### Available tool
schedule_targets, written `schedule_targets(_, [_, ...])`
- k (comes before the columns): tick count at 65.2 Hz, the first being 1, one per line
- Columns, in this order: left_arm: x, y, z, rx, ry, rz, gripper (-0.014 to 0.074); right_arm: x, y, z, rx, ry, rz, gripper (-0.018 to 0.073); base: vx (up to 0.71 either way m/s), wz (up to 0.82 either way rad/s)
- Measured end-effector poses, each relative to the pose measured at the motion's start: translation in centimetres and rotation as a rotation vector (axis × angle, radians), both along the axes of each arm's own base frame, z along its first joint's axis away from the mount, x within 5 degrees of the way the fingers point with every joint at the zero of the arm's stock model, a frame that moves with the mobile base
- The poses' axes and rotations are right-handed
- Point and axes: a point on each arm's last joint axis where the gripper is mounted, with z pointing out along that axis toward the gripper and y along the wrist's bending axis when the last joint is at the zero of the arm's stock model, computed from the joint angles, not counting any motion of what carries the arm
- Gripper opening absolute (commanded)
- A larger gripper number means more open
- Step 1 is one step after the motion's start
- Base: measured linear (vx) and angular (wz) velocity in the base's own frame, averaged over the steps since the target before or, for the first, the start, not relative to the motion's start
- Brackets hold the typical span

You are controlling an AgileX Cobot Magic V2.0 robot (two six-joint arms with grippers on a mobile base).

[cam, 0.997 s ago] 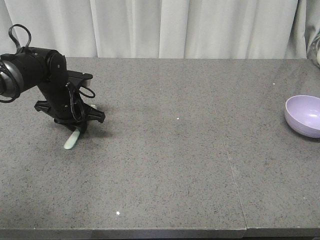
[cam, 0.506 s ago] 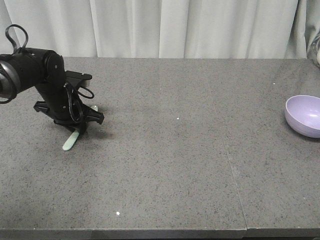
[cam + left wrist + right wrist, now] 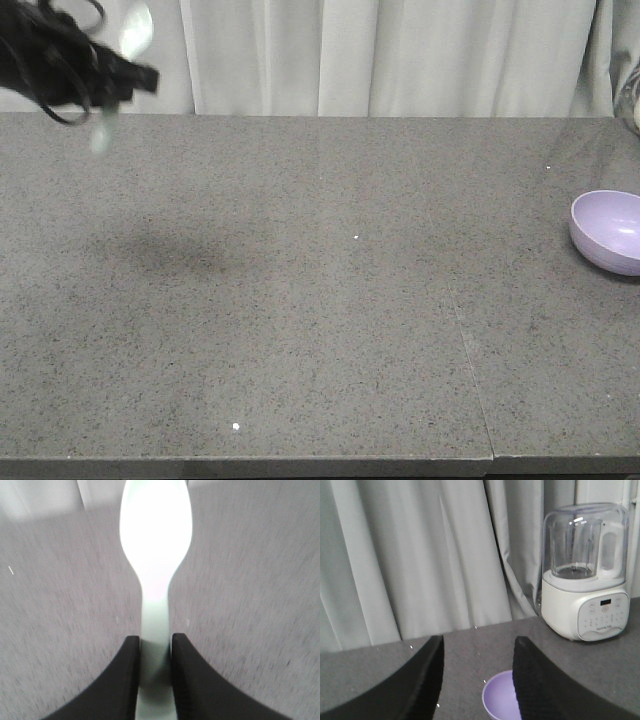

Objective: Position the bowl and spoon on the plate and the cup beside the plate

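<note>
I logged the left gripper [image 3: 155, 640] clenched on the handle of the spoon [image 3: 156, 540], holding it in the air over the far left side of the table [image 3: 330, 300]. The right gripper [image 3: 477, 645] hung with its fingers spread, grasping nothing. The bowl [image 3: 608, 232] sat at the table's right edge.

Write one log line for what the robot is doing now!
left pincer: shut on spoon, held above table | right pincer: open, facing bowl | plate, cup: unseen
</note>
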Motion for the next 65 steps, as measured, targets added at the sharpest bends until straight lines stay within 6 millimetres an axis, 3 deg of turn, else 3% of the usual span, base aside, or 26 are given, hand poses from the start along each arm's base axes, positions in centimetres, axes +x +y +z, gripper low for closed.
schedule_targets(8, [-2.4,0.5,3.4,-0.036,-0.143,0.006,-0.0007,2.3,-0.4,1.2,-0.034,0.136,-0.026,0.0333,0.00,0.00])
schedule_targets(16, [-4.0,0.9,5.0,-0.062,-0.249,0.011,-0.0007,5.3,-1.1,2.1,-0.094,0.265,-0.072,0.0333,0.00,0.00])
schedule_targets(25, [-4.7,1.1,3.7,-0.065,-0.258,0.014,-0.0007,9.0,-2.0,2.6,-0.146,0.385,-0.137,0.0333,0.00,0.00])
schedule_targets(32, [-4.8,1.1,0.9,-0.053,-0.204,0.017,-0.0007,11.8,-2.6,2.4,-0.155,0.469,-0.172,0.0333,0.00,0.00])
schedule_targets(42, [-5.4,1.3,-2.0,-0.042,-0.155,0.019,-0.0007,15.1,-5.5,1.3,-0.093,0.564,-0.256,0.0332,0.00,0.00])
schedule_targets(54, [-6.3,1.5,-1.5,-0.050,-0.204,0.020,-0.0007,17.2,-11.2,-2.1,0.132,0.673,-0.249,0.0332,0.00,0.00])
schedule_targets(65, [-6.9,1.6,-0.6,-0.061,-0.252,0.021,-0.0007,19.3,-14.0,-5.2,0.269,0.702,-0.105,0.0340,0.00,0.00])
